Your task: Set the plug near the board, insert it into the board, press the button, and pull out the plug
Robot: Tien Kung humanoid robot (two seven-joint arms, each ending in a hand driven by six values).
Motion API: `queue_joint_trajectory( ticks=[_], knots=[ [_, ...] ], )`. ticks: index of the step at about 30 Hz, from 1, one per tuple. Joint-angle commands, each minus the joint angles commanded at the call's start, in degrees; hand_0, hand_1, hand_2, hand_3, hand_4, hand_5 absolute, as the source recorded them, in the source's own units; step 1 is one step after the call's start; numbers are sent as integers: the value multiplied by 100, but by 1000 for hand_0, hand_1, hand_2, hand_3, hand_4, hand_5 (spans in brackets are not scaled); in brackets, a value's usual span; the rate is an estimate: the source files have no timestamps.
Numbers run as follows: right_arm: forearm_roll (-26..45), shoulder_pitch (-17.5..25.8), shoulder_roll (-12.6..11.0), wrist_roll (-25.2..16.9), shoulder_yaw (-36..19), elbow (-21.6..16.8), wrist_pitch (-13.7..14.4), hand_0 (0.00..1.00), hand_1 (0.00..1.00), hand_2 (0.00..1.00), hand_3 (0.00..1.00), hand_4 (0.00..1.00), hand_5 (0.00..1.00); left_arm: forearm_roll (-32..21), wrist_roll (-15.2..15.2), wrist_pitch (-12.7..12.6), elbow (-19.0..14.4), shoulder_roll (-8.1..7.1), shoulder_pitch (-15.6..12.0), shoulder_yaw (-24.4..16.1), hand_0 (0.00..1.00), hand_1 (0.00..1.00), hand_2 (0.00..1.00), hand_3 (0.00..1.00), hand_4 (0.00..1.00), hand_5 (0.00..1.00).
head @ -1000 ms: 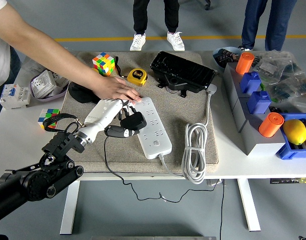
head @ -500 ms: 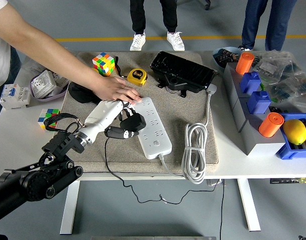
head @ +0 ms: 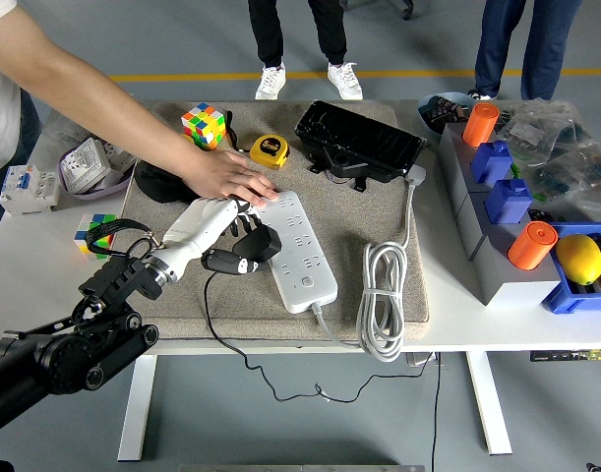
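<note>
A white power strip (head: 300,242) lies slanted on the beige mat (head: 359,211), its coiled white cable (head: 382,293) to the right. My left hand (head: 233,234) is shut on a black plug (head: 255,244), which hovers at the strip's left edge. The plug's black cord (head: 221,334) trails down over the table's front edge. A person's hand (head: 228,175) presses flat on the far end of the strip. My right hand is out of the picture.
Behind the strip sit a yellow tape measure (head: 269,149), a Rubik's cube (head: 204,125) and a black case (head: 359,144). A second cube (head: 96,232) lies left of the mat. Grey boxes with blue and orange parts (head: 502,182) and a lemon (head: 578,259) line the right.
My left hand has kept the plug in about the same place at the strip's edge. The person's hand stays on the strip.
</note>
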State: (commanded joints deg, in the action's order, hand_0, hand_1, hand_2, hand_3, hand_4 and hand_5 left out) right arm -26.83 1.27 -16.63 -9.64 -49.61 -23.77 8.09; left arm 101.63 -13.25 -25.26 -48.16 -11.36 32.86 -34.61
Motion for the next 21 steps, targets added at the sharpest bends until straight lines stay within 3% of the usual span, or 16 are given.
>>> queue_joint_trajectory(
  ticks=[2,3,8,9,14,15,21],
  knots=[
    [0,-2,1,-2,-11,0,1,602,608,546,545,751,258,9,-6,16,-8,-5,3,-3,290,399,482,542,998,238],
    [-1,-2,3,-3,-15,-1,0,602,608,546,545,752,259,16,-10,14,-10,-6,3,-7,291,396,481,542,998,289],
    [0,-4,4,-5,-20,-2,-2,602,608,546,545,752,259,22,2,30,-23,-7,-5,-55,291,396,481,542,998,289],
    [2,-5,5,-5,-14,0,-2,600,608,546,545,752,258,23,-9,36,-33,-8,-8,-76,306,474,531,568,998,402],
    [-1,-2,7,-6,-15,-2,-4,600,608,546,545,752,258,27,4,118,-75,-20,-23,-144,306,474,531,568,998,402],
    [-1,0,7,-7,-16,-3,-4,601,608,546,545,752,258,23,6,135,-83,-22,-25,-150,336,539,583,617,998,497],
    [0,-1,3,-7,-6,-2,-7,601,608,546,545,752,257,60,41,202,-103,-26,-44,-176,350,568,596,626,998,505]
  ],
)
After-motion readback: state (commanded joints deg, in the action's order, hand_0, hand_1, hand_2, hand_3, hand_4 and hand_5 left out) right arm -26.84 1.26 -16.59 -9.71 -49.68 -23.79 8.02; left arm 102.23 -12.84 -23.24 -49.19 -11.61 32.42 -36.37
